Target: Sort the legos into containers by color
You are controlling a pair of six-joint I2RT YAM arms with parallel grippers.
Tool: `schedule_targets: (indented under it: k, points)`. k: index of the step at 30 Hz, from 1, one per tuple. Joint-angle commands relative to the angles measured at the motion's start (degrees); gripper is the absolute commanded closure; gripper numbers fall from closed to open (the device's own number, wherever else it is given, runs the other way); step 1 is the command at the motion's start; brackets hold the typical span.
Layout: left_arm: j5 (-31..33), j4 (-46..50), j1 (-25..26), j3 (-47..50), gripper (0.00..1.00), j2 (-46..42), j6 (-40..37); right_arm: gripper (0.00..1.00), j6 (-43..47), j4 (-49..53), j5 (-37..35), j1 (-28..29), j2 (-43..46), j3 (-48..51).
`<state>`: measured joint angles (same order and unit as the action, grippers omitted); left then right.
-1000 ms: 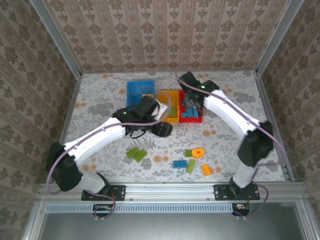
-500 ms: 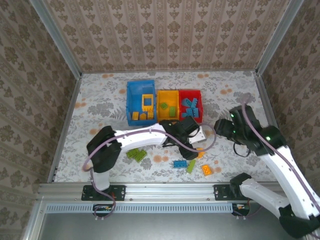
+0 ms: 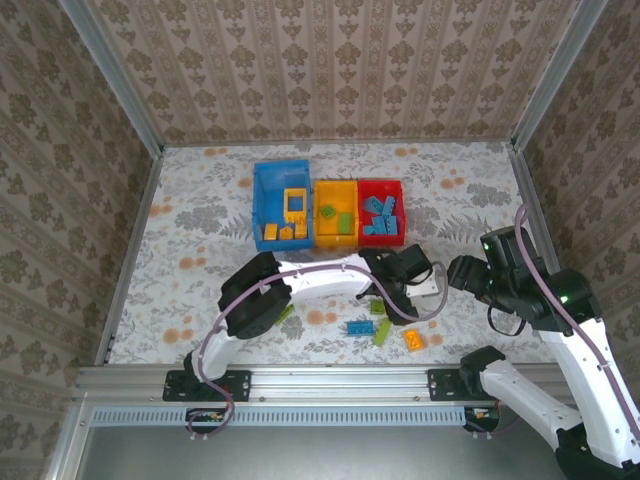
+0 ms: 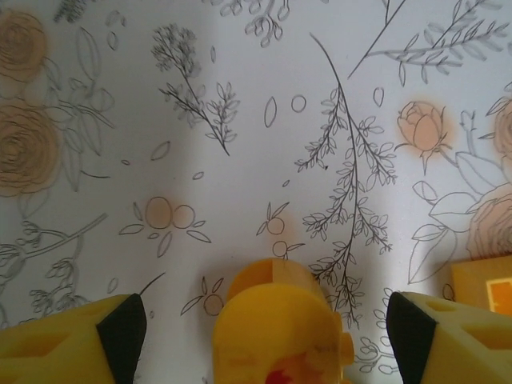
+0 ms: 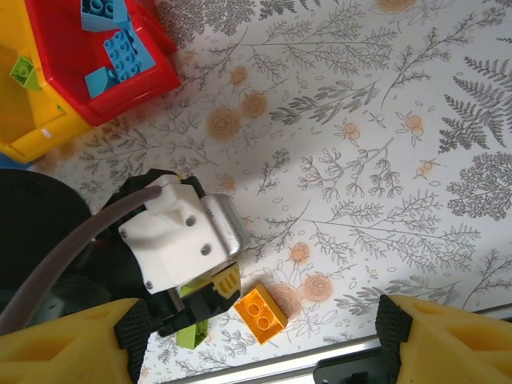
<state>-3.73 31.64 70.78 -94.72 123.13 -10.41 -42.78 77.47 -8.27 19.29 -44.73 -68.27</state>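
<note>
Left gripper (image 4: 266,334) released, fingers wide either side of the round yellow lego (image 4: 276,308) on the table (image 4: 240,120); a second before it was by the blue bin (image 3: 260,205). Right gripper (image 5: 264,330) released, empty, had drawn back from the red bin (image 5: 132,92).

Damask wallpaper walls (image 3: 340,70), floral tabletop (image 3: 200,205), aluminium frame (image 3: 340,378).

- The round brick (image 4: 276,320) ran off the left wrist view's bottom edge, blurred by closeness.
- An orange brick (image 4: 484,282) was cut by that view's right edge.
- The red bin (image 5: 128,100) and yellow bin (image 5: 32,136) were cropped in the right wrist view.
- A green brick (image 5: 190,332) lay partly under the left gripper (image 5: 200,306).
</note>
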Motion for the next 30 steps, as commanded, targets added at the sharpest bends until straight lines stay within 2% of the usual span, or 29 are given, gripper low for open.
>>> schedule_targets:
  k: [1,9,19,24,30]
  points:
    - [3.7,4.3,0.8,-1.4,0.18,2.1,-0.7,0.22,1.6,0.5,4.1,-0.4,0.1,-1.7]
    - [6.7,6.1,1.2,-1.4,0.23,3.8,0.7,0.23,2.0,-0.9,6.2,-1.3,0.1,0.0]
    - [7.0,3.8,1.1,-1.6,0.63,3.3,1.9,0.26,2.0,-2.1,7.4,-1.8,-0.1,0.5]
    - [10.4,2.5,-0.9,-2.0,0.65,-0.4,5.6,0.27,3.5,-3.9,8.4,-1.9,-0.6,-0.1]
    - [13.4,0.5,-6.9,1.4,0.67,-10.9,11.8,0.3,5.7,-9.9,12.1,-2.0,-2.8,-1.4]
